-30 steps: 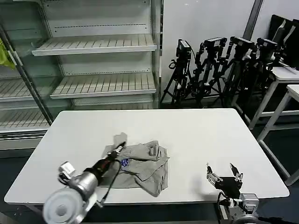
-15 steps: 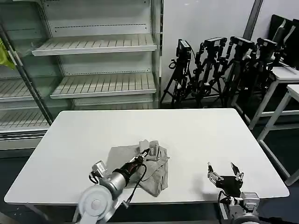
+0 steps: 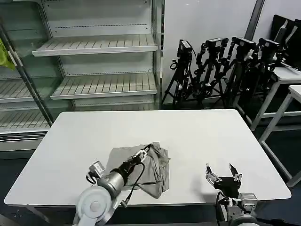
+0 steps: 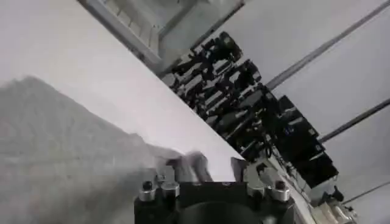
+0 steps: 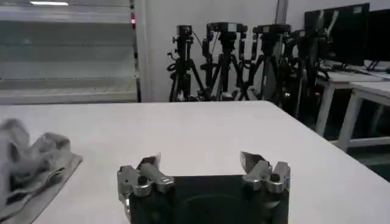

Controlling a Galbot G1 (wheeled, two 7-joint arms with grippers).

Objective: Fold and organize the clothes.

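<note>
Shirt (image 3: 141, 169): crumpled, near surface (image 3: 197, 132) front edge. Left end effector (image 3: 145, 151): on its folds, fully open. Right end effector (image 3: 221, 173): released, front-right corner. Advice: lift high, spread flat.

A light grey soft-fabric short-sleeved shirt (image 3: 150, 167) lies crumpled in a loosely folded heap on the white table (image 3: 202, 136), toward its near edge, left of centre, its edges bunched and uneven.

Left gripper (image 3: 146, 150) fingertips blurred, not gripping shirt (image 3: 155, 172)
</note>
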